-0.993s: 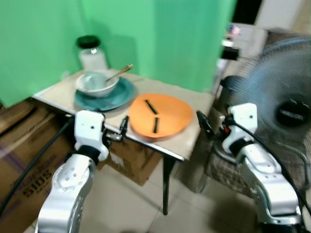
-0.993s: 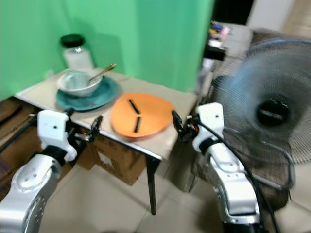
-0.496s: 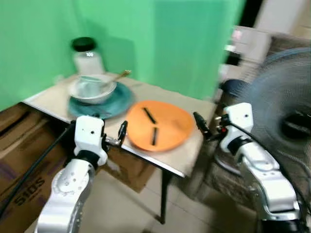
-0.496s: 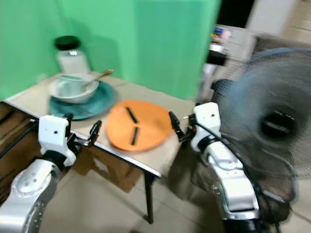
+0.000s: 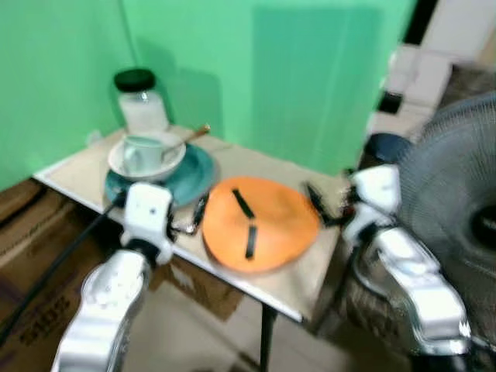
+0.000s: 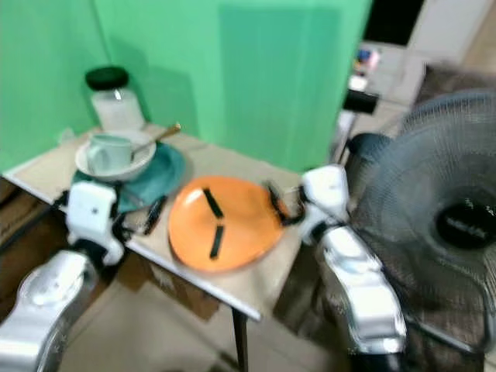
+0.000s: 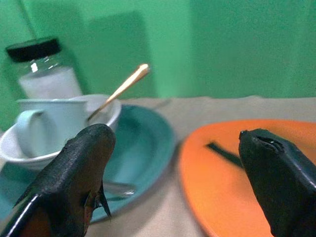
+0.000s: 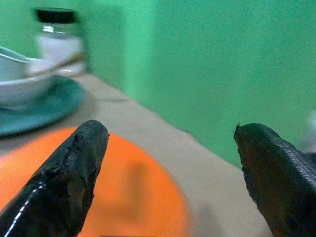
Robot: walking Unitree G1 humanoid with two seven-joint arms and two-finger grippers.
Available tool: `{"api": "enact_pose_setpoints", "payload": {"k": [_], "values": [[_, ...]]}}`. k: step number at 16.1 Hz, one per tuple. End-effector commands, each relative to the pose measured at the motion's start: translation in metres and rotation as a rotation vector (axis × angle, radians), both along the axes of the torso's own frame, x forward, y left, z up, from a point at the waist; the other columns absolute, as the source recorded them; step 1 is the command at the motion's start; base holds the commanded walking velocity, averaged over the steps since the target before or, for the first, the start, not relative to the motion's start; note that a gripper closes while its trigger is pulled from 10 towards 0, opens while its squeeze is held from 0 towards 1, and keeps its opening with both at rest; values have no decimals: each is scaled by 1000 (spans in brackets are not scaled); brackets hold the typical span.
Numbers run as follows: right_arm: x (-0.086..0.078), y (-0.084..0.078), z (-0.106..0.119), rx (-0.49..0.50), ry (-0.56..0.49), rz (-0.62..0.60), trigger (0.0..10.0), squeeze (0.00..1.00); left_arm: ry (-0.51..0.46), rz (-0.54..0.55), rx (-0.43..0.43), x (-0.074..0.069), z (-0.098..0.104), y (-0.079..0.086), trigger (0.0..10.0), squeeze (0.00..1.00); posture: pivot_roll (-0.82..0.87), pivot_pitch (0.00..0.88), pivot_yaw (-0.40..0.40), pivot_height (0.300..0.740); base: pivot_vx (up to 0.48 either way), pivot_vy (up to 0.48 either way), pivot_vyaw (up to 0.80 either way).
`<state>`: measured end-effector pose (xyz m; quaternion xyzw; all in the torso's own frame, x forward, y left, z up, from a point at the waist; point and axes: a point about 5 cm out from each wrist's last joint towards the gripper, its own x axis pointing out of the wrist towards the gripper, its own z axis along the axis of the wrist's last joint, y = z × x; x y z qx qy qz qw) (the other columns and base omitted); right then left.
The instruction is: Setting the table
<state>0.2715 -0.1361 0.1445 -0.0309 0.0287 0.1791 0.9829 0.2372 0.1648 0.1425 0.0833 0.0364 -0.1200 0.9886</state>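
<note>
Left wrist view: orange plate [image 7: 256,173] lies just beyond the empty, spread left claw [image 7: 177,163].

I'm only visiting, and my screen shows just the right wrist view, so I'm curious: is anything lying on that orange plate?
Observer: Yes. Two short black strips lie on the orange plate, apart from each other.
Visitor: What stands off to the robot's right?
Observer: A large standing fan, close beside the right end of the table.
Visitor: And where is the other arm?
Observer: The left end effector is open at the table's near edge, pointing at the gap between the teal plate and the orange plate.
</note>
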Motion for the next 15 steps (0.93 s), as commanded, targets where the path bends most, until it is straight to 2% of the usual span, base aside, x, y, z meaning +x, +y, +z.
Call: {"api": "enact_pose_setpoints", "payload": {"k": [1,3,6,8,12,15], "values": [[1,-10,1,2,12,-36,10000,0,25,-77,15,1,-4,-6,10000,0,121,0,13,740,0,0,0],[3,-7,1,13,19,-22,10000,0,50,-164,71,5,-14,-1,10000,0,122,0,2,740,0,0,0],[7,-10,-1,9,36,-37,10000,0,86,-246,62,11,-19,2,10000,0,118,0,2,740,0,0,0],[12,-13,-3,0,65,-44,10000,0,149,-316,125,14,-32,5,10000,0,110,0,11,740,0,0,0],[14,-11,-2,10,71,-19,10000,0,234,-303,192,19,-62,20,10000,0,112,0,9,740,0,0,0],[14,-7,-3,37,105,20,10000,0,270,-276,188,22,-79,30,10000,0,109,0,7,740,0,0,0]]}}
